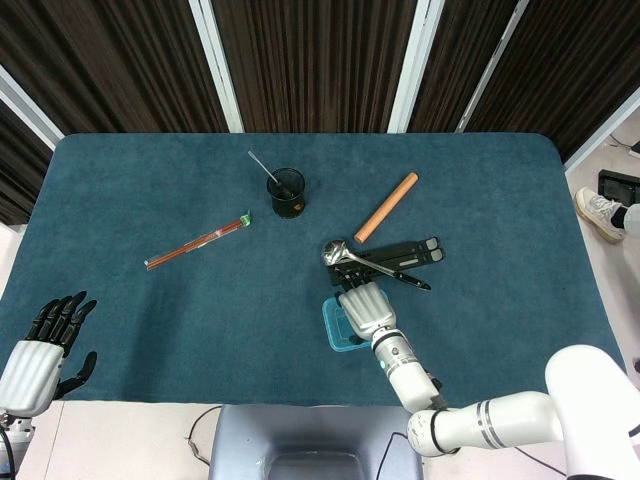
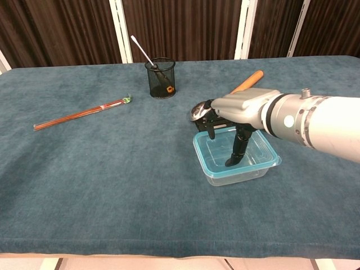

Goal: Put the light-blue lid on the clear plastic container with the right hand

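The clear plastic container (image 2: 237, 176) stands on the blue cloth right of centre, and the light-blue lid (image 2: 216, 168) lies on top of it. My right hand (image 2: 243, 107) hovers over it, palm down, with dark fingers (image 2: 233, 157) reaching down onto the lid's top. The hand holds nothing. From the head view the right hand (image 1: 366, 310) covers most of the lid (image 1: 334, 328). My left hand (image 1: 38, 350) hangs off the table's near left corner, fingers spread and empty.
Just behind the container lie a metal spoon (image 2: 197, 111) and a black folding stand (image 1: 402, 258). An orange wooden rod (image 2: 248, 81) lies further back. A black mesh cup (image 2: 161, 79) and a red chopstick packet (image 2: 82, 114) are to the left.
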You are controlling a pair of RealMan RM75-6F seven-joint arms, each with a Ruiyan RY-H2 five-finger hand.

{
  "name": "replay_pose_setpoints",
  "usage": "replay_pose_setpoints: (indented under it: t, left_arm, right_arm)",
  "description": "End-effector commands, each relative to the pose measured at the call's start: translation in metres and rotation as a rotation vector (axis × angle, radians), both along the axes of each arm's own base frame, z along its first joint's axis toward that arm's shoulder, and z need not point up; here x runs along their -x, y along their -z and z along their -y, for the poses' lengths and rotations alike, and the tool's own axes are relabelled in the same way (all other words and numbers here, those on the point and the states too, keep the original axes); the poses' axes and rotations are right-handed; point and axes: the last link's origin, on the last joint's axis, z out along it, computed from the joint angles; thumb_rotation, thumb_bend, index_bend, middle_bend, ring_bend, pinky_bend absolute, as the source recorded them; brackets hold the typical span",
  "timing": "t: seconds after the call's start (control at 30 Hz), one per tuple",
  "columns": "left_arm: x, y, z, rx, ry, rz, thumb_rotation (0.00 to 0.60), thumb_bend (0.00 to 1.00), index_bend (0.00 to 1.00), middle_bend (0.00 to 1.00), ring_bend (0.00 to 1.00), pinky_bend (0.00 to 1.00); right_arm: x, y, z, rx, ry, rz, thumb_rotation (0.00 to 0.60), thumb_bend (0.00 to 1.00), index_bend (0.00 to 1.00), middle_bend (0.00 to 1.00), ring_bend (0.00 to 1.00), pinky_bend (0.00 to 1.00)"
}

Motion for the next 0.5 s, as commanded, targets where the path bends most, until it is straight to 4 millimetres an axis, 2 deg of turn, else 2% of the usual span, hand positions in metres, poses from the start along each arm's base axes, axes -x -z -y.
replay_pose_setpoints:
  t: [0.03, 0.5]
  left_arm:
    - [-0.0001, -0.0001, -0.0002, 0.0, 0.0, 0.0, 0.6, 0.44, 0.0, 0.0, 0.0, 0.08]
    - [0.0003, -0.0006, -0.0005, 0.0, -0.002, 0.001, 0.6, 0.44, 0.0, 0.0, 0.0, 0.08]
  right_arm:
    - [0.0002, 0.0002, 0.0, 0.0, 0.0, 0.0, 0.6, 0.15, 0.47, 0.11, 0.07, 0.15]
    - [0.0027, 0.0039, 0.0006, -0.005, 0.004, -0.001, 0.6, 0.15, 0.46, 0.11, 0.07, 0.15]
